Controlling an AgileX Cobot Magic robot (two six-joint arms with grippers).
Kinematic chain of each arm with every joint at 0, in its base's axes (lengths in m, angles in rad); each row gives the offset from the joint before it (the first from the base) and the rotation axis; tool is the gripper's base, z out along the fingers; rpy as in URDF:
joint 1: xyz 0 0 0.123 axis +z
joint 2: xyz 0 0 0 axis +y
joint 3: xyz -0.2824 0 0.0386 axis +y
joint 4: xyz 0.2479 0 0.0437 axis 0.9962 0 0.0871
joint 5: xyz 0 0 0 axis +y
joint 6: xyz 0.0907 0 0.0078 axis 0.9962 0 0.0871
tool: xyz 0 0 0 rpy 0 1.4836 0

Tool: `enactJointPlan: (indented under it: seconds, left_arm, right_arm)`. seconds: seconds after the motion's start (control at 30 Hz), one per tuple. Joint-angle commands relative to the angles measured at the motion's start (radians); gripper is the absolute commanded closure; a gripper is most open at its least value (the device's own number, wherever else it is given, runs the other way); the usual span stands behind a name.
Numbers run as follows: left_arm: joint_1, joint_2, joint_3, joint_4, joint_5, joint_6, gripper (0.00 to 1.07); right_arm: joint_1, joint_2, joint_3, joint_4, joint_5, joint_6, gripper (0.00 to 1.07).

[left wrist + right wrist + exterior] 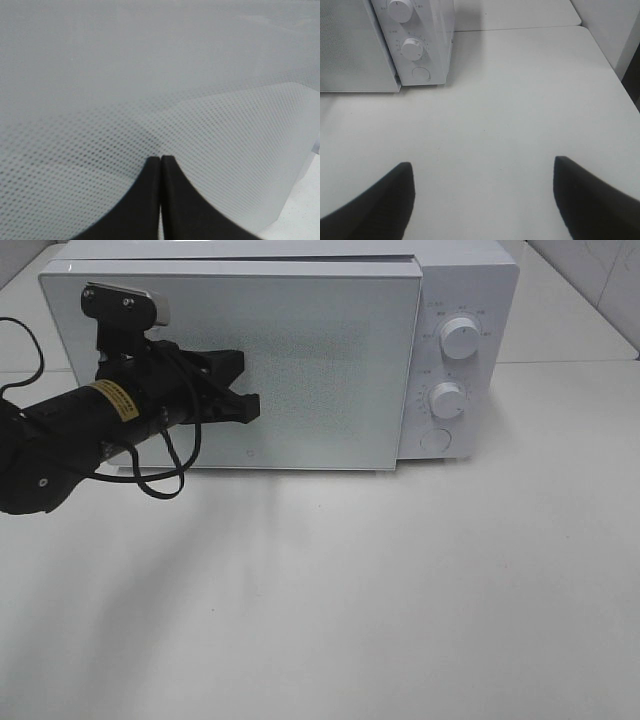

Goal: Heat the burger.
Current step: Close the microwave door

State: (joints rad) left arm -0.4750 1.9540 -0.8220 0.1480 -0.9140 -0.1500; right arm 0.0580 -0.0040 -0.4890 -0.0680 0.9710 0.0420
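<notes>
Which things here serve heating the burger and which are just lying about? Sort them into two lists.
For the job: white box-shaped microwave; its dotted frosted-glass door; white round upper knob and lower knob; black left gripper, shut, tips at the door. The burger is not in view.
Just there: white table; black right gripper, open over the table.

A white microwave [455, 275] stands on the pale table [400, 590]. Its door [330, 370], with a dotted mesh window, lies right at the tip of the left gripper [252, 406]. Past that tip, beside the door, an upper knob [459, 339] and a lower knob [447, 400] sit above a round button [436, 440].
</notes>
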Motion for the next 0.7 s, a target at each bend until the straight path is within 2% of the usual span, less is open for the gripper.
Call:
enactJointPlan:
  seconds: [0.03, 0.27, 0.33, 0.53, 0.6, 0.7]
  left_arm:
    - [-0.012, 0.027, -0.078, -0.175, -0.012, 0.054, 1.07]
    - [-0.035, 0.071, -0.148, -0.189, -0.001, 0.059, 1.07]
    - [-0.050, 0.102, -0.211, -0.196, 0.035, 0.061, 1.07]
    - [-0.070, 0.132, -0.267, -0.213, 0.040, 0.075, 1.07]
    - [-0.094, 0.157, -0.331, -0.213, 0.074, 0.079, 1.07]
    - [-0.100, 0.162, -0.345, -0.213, 0.087, 0.079, 1.07]
  right_arm:
    - [0.000, -0.029, 0.001, 0.001, -0.006, -0.005, 0.32]
    - [0.000, -0.029, 0.001, 0.001, -0.006, -0.005, 0.32]
    - [0.000, -0.029, 0.001, 0.001, -0.006, -0.005, 0.32]
    - [0.000, -0.029, 0.001, 0.001, -0.006, -0.005, 0.32]
    - [0.000, -0.029, 0.001, 0.001, -0.006, -0.005, 0.32]
    - [0.000, -0.029, 0.001, 0.001, -0.006, -0.005, 0.32]
